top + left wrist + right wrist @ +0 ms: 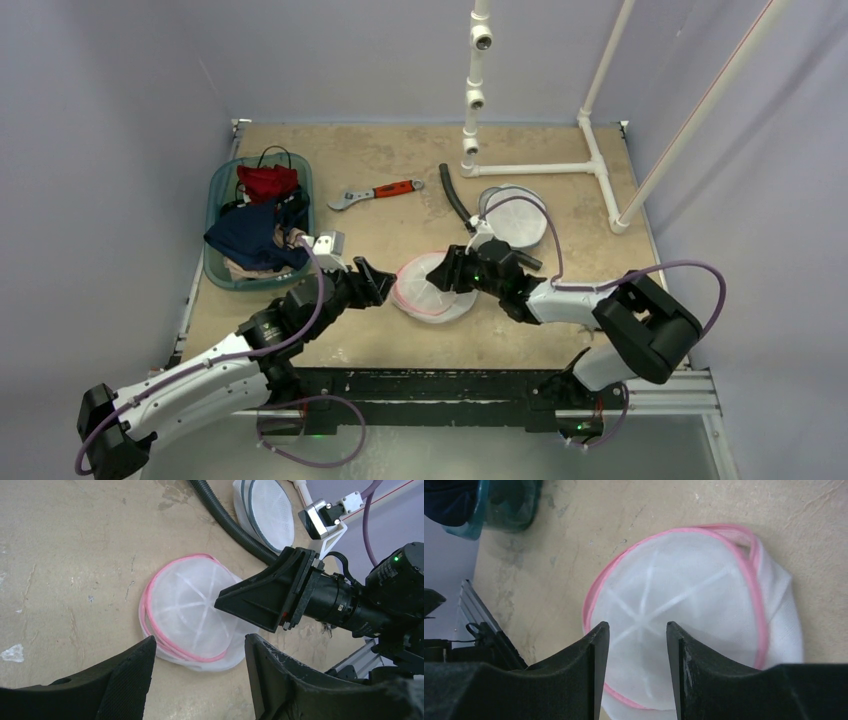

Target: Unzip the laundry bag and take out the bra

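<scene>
The laundry bag (432, 288) is a white mesh dome with pink trim, lying zipped near the table's front middle (195, 615) (694, 590). The bra is hidden; nothing shows through the mesh. My left gripper (372, 282) stands open just left of the bag, well above the table, with nothing between its fingers (199, 638). My right gripper (452, 270) reaches in from the right over the dome's top. Its jaws stand apart and straddle the hub of the white ribs (637, 625). The mesh between them is not bunched.
A second mesh bag (515, 215) with grey trim lies behind the right arm, beside a black hose (455, 198). A teal basket (222, 180) of clothes sits at the left. A red-handled wrench (375, 192) and a white pipe frame (540, 168) lie further back.
</scene>
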`<action>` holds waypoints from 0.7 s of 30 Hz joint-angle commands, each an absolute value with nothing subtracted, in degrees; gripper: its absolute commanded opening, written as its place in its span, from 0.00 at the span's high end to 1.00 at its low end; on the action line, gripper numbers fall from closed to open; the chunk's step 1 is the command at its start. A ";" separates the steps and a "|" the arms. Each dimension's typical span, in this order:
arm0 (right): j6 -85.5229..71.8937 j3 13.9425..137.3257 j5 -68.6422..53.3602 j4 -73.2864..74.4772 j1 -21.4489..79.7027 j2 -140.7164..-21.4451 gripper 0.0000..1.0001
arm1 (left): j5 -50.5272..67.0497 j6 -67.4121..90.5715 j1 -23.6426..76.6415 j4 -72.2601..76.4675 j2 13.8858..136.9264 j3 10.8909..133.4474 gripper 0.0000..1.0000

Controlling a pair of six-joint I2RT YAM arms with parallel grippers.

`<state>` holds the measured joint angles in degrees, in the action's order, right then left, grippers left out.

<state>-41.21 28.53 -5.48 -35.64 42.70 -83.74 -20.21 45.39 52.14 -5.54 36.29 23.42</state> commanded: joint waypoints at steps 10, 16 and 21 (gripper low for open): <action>-34.92 21.37 -1.97 -36.32 42.60 -74.87 0.50 | -21.45 44.79 52.22 -8.63 33.95 24.68 0.37; -35.64 21.17 1.14 -22.90 42.54 -58.29 0.46 | -18.27 43.00 52.22 -4.07 36.38 24.24 0.37; -43.51 16.75 -2.45 -21.73 42.54 -52.18 0.46 | -14.00 39.37 52.19 9.17 49.54 25.15 0.37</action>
